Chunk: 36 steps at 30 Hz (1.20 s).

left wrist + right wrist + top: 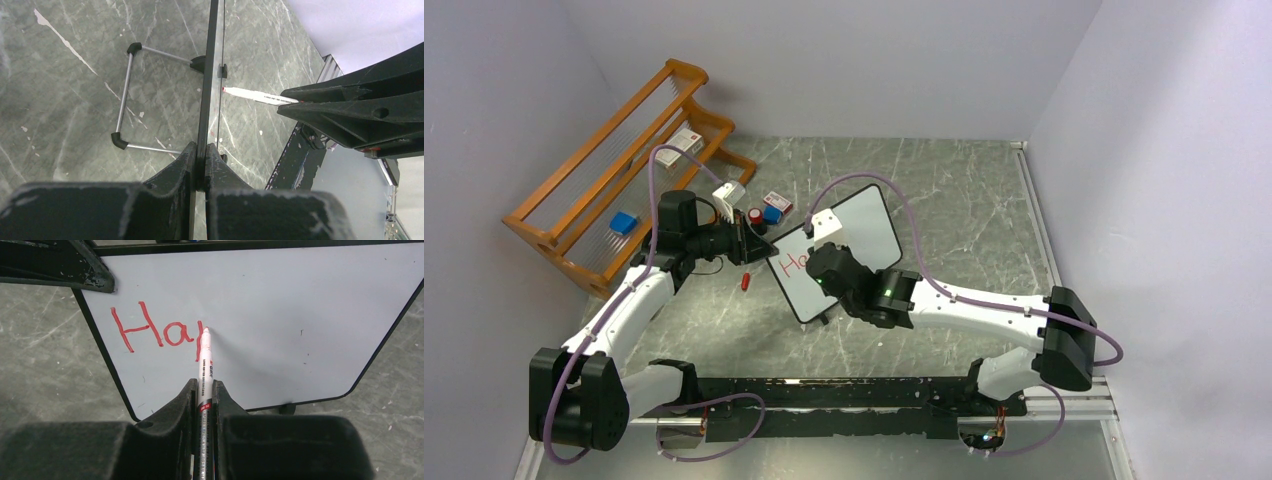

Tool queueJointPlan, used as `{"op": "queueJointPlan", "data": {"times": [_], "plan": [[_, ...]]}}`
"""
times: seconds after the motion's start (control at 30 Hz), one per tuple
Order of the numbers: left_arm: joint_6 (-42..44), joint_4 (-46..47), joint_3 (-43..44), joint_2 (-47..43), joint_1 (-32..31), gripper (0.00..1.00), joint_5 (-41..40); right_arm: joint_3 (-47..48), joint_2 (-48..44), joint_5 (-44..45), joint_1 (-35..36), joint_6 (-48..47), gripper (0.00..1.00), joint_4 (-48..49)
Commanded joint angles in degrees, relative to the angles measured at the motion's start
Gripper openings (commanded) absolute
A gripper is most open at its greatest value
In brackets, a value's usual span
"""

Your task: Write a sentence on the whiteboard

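Note:
The whiteboard (869, 225) stands tilted at mid-table, a white panel in a thin black frame. My left gripper (759, 243) is shut on its left edge; in the left wrist view the board (212, 75) runs edge-on between the closed fingers (187, 160). My right gripper (204, 387) is shut on a white marker (204, 365) whose red tip touches the board (280, 315). The sentence (150, 332) reads "Ha" in red plus the stem of a third letter at the tip. From the top, the right arm hides only the end of the lettering (794, 263).
A wooden rack (614, 180) holding a blue block (623, 222) and small boxes leans at the back left. A red cap (745, 281) lies on the table left of the board. Small red and blue items (764, 213) sit behind the left gripper. A wire stand (127, 95) props the board.

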Motion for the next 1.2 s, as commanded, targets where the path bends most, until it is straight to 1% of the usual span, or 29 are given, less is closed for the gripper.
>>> {"op": "queueJointPlan", "data": {"times": [0.0,0.5,0.77,1.17], "plan": [[0.93,-1.84,-0.37,1.16,-0.1,0.05,-1.92,1.52,0.76,0.14,-0.5,-0.81,0.0,2.21],[0.91,-1.81,-0.37,1.33,-0.06,0.05,-1.88,2.4,2.36,-0.91,-1.2,-1.46,0.0,3.2],[0.89,-1.7,-0.37,1.3,-0.06,0.05,-1.81,2.13,2.64,0.32,-1.86,-1.2,0.0,3.06],[0.85,-1.75,-0.37,1.4,-0.1,0.05,-1.81,0.4,1.58,1.37,-2.43,1.21,0.0,1.65]]}}
